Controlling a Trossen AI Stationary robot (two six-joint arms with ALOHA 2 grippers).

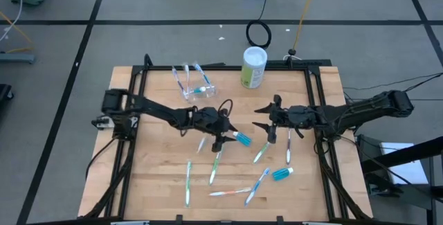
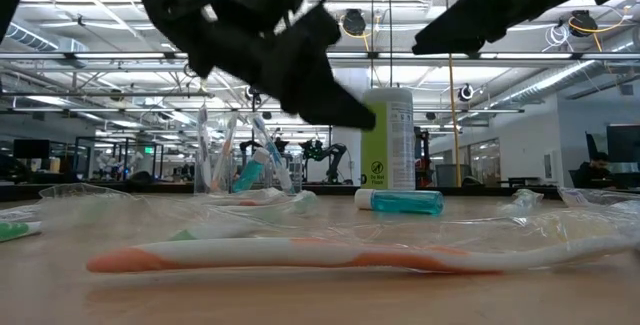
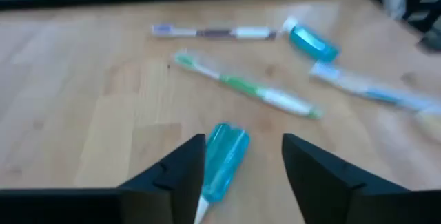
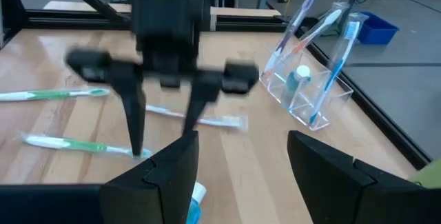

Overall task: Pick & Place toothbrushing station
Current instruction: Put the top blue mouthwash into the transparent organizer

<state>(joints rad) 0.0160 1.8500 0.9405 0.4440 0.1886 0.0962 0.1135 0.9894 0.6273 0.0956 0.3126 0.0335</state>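
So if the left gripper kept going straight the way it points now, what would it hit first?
Most likely the blue toothpaste tube lying between the open fingers of the left gripper; beyond it lies a green toothbrush, though depth is hard to judge.

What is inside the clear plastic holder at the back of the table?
The clear plastic holder holds several upright slim toothbrushes and one short blue toothpaste tube low in a compartment. The brush count is unclear, since they overlap.

A white-and-green canister (image 1: 253, 66) is standing upright at the far edge of the wooden table (image 1: 159, 183), with a black cable coil (image 1: 259, 33) lying on the floor behind it.
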